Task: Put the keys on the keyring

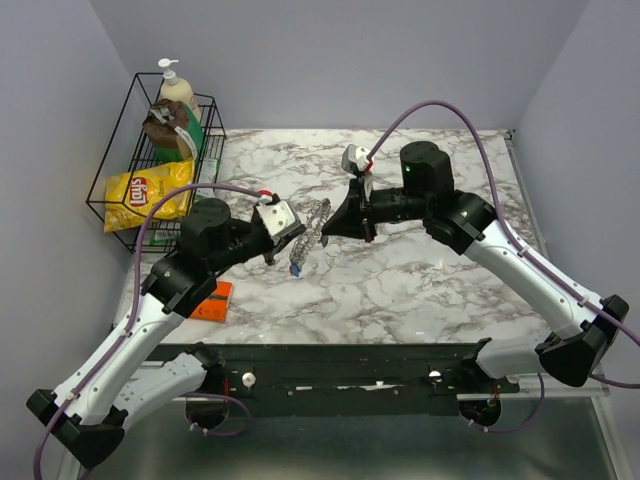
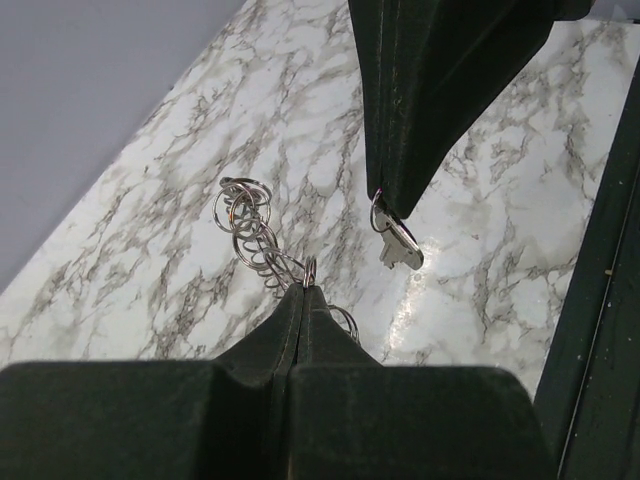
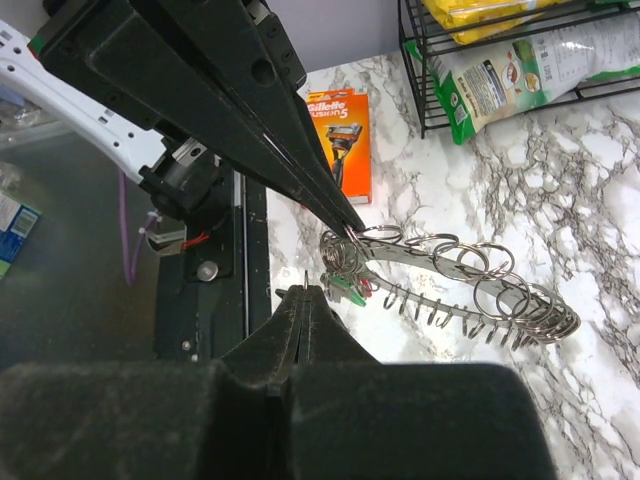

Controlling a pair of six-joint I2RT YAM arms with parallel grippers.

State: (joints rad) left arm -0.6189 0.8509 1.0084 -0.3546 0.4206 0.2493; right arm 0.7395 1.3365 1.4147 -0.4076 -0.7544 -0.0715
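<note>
The keyring (image 3: 455,270) is a long silvery wire loop fringed with small rings and hooks, held above the marble table (image 1: 420,280). My left gripper (image 2: 303,290) is shut on one of its rings (image 2: 309,271); in the right wrist view that gripper (image 3: 350,226) pinches the loop's near end. Green and red key heads (image 3: 346,289) hang there, and a blue one (image 1: 297,268) shows from above. My right gripper (image 2: 386,205) is shut on a small ring carrying a silver key (image 2: 400,249), close beside the keyring. The grippers (image 1: 299,243) (image 1: 325,236) nearly meet.
A black wire basket (image 1: 105,205) with a yellow chips bag (image 1: 145,190) and a pump bottle (image 1: 177,92) stands at the back left. An orange razor pack (image 1: 213,300) lies by the front left edge, also in the right wrist view (image 3: 338,140).
</note>
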